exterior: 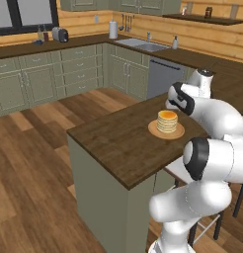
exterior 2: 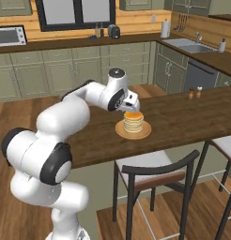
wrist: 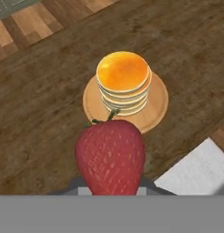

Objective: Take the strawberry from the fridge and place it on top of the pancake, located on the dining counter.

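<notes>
The gripper (exterior 2: 132, 106) is nearly closed on the strawberry (wrist: 110, 156), holding it in the air just short of the pancake stack (wrist: 123, 81), which sits on its plate (wrist: 157, 105) on the wooden worktop (wrist: 45, 113) ahead of and below the gripper. Since the berry is not yet over the stack, letting go now would likely drop it on the plate rim or worktop. Even when centred, a release from too high could make the rounded berry roll off the smooth top pancake.

Plank floor (exterior: 29, 148), green cabinets (exterior: 49, 74), log walls (exterior: 158, 24), dark window (exterior 2: 73, 11), 2 stools (exterior 2: 155, 176).
</notes>
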